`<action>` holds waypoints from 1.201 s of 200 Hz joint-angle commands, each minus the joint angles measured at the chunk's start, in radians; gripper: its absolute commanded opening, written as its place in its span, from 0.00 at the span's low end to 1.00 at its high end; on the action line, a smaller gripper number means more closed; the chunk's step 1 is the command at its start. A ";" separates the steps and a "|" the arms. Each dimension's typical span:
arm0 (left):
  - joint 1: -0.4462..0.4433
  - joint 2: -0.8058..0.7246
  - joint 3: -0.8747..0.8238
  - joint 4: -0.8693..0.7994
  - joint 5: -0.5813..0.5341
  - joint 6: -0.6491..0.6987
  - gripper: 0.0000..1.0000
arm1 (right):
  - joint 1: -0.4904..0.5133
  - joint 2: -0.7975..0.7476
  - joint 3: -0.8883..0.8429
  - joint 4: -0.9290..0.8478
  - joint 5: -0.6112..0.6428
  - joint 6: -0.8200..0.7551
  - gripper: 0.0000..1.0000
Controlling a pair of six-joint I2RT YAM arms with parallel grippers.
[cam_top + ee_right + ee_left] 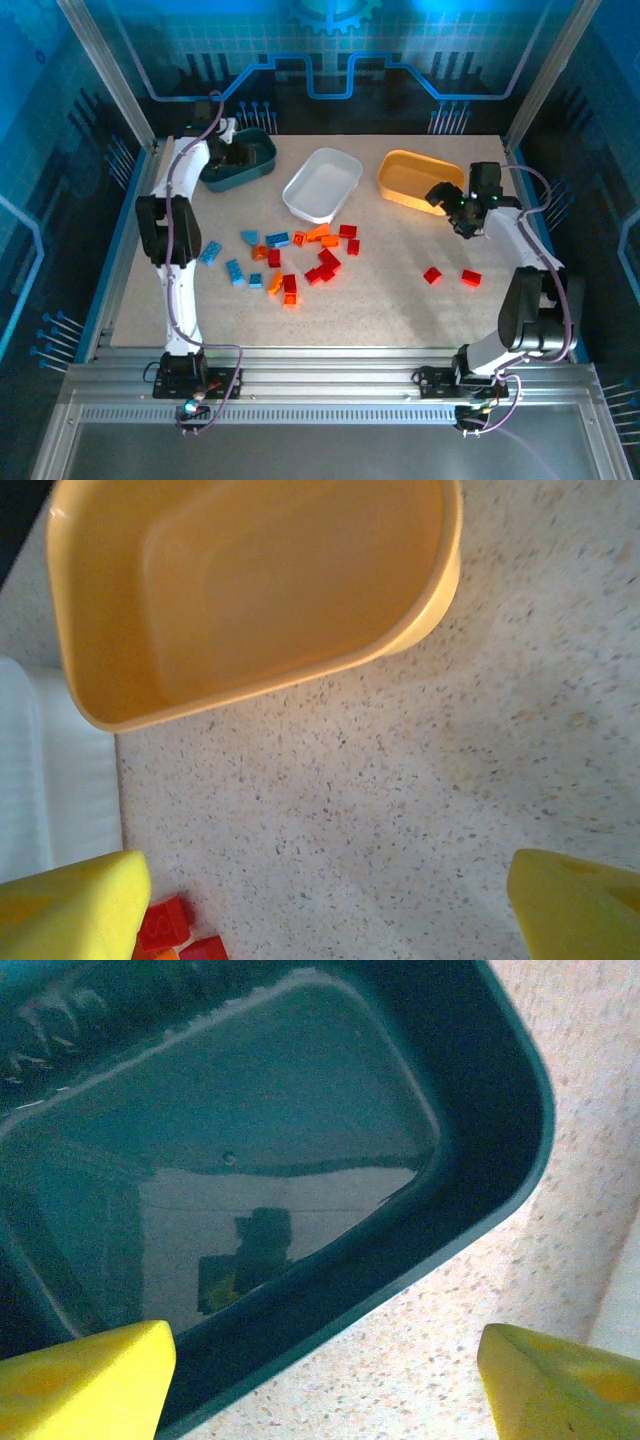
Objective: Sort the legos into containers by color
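At the middle of the tabletop (400, 310), the legos (290, 262) are lying loose in a band running 9 to 3 o'clock, none yet in the containers. Two red bricks (432, 274) are sitting apart at the right. The right pincer (330, 910), gaping wide and empty, is hovering beside the yellow-orange tub (250, 590) with that pair toward its 6 o'clock, so the right arm is looking nearer them. The left pincer (320, 1380), likewise spread and holding nothing, is hanging over the teal tub (480, 1190), with the blue bricks (233, 270) toward its 6 o'clock. The white tub (322, 185) is standing between the other two.
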 commanded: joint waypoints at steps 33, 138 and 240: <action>-0.050 0.039 0.032 -0.053 -0.033 0.270 0.80 | 0.016 0.088 0.069 -0.059 -0.034 -0.031 0.95; -0.051 0.105 -0.019 -0.014 -0.078 0.333 0.65 | 0.039 0.281 0.205 0.044 -0.100 0.187 0.95; -0.105 0.107 0.055 -0.077 0.033 0.106 0.33 | 0.109 0.451 0.350 -0.058 0.091 0.420 0.80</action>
